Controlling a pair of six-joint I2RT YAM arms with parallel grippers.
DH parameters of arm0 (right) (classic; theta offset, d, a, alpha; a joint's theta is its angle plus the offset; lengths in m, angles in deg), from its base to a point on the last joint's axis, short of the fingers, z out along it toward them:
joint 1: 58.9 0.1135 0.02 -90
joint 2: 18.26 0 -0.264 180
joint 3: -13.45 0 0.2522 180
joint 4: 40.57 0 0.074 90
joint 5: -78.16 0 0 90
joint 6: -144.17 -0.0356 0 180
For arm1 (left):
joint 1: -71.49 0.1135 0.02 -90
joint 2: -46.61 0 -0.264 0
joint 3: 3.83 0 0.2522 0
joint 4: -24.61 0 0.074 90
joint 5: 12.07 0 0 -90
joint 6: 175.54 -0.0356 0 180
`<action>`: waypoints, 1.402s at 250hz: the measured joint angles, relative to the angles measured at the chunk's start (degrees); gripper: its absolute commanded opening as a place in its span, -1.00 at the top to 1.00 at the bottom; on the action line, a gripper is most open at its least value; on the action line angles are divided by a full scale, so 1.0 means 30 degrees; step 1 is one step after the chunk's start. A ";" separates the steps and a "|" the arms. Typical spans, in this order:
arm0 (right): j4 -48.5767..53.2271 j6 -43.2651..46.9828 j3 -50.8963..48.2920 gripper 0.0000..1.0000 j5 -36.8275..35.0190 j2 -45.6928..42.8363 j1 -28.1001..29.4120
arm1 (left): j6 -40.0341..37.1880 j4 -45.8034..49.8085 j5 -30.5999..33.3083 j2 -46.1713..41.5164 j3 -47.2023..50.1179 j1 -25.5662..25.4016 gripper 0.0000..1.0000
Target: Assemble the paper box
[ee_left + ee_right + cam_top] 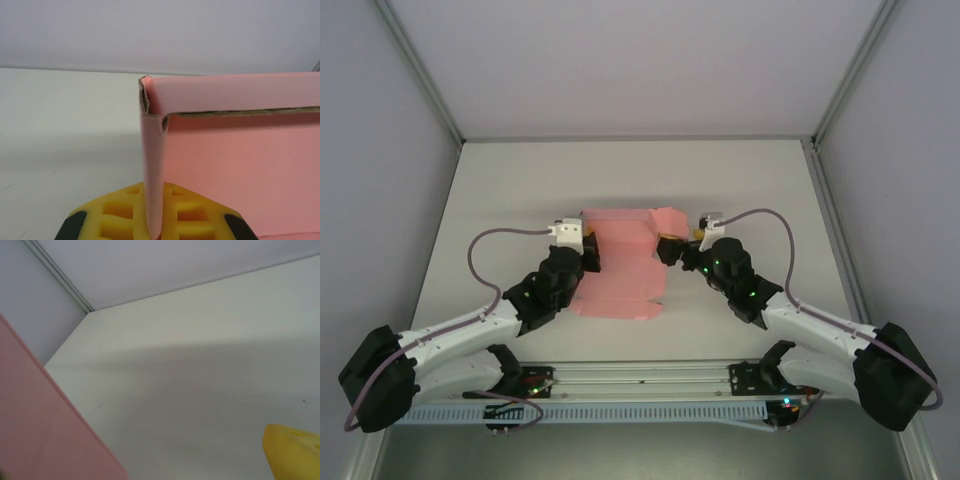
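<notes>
My left pincer (154, 220) is clamped on the raised left flap of the paper box (620, 275), which is held up above the counter (750, 190). My right pincer (672, 250) gapes wide at the box's right edge; I'd fold that side squarely against the left hold.

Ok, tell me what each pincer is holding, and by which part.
Left pincer: shut on the paper box, pinching its upright left side flap. Right pincer: open beside the box's right edge, holding nothing.
</notes>
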 measured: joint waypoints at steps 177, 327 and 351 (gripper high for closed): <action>-0.0022 0.0729 0.1916 -1.00 -0.0721 0.1894 0.1421 | 0.0495 0.0022 -0.0160 0.0182 0.0000 0.0248 1.00; 0.8167 0.0262 -0.0007 -1.00 -0.5450 -0.8837 -0.0831 | 0.0488 0.0736 -0.0714 -0.0481 0.0109 0.0947 1.00; 0.8998 0.0284 0.0576 -1.00 -0.5377 -0.7985 -0.1763 | 0.0415 0.0736 -0.1115 -0.0576 0.0109 0.0947 1.00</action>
